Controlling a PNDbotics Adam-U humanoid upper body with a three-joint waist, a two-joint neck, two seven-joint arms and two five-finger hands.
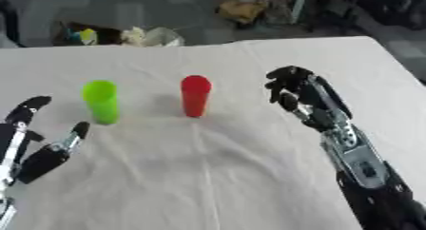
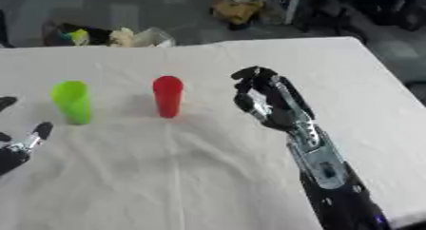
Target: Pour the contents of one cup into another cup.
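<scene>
1. The right arm entered from the 5 o'clock corner and stretched toward 11 o'clock, its silver-jointed forearm lying along the right side of the view.
2. The right hand was raised, its black fingers curled over and holding nothing.
3. The left hand showed at the 8 o'clock edge, hovering with its fingers straight, spread and pointing toward 1 o'clock.

Green cup, red cup upright, apart; right hand curled, near red cup.
</scene>
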